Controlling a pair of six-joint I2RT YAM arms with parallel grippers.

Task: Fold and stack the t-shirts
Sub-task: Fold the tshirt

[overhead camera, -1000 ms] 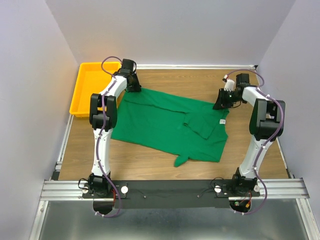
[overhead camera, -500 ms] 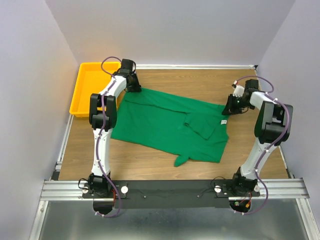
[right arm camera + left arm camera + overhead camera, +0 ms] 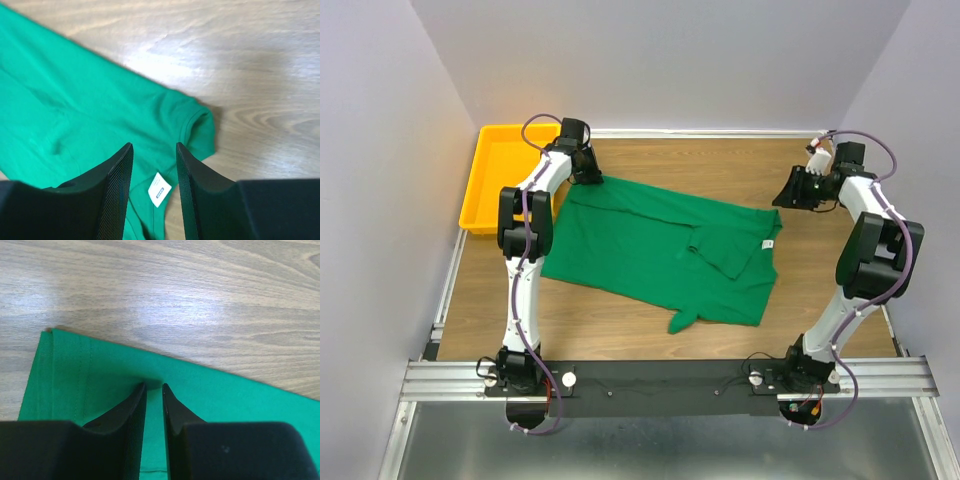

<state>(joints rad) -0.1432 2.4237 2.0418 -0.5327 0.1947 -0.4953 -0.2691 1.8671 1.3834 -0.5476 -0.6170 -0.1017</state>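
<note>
On wooden table (image 3: 720,170): dark-green cotton t-shirt (image 3: 640,250), long axis left-right, neck rightward
Wrist views reveal left gripper (image 3: 154,385) resting near its edge, right gripper (image 3: 154,145) spread, empty

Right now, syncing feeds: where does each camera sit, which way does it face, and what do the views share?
Top external: above and behind the arms, looking down on table, t-shirt, yellow tray; both arms show.
Left wrist: on that wrist, facing down at the t-shirt's edge; left gripper shows.
Right wrist: facing down at the t-shirt's corner and white label; right gripper shows.
Shared: all see the t-shirt.
</note>
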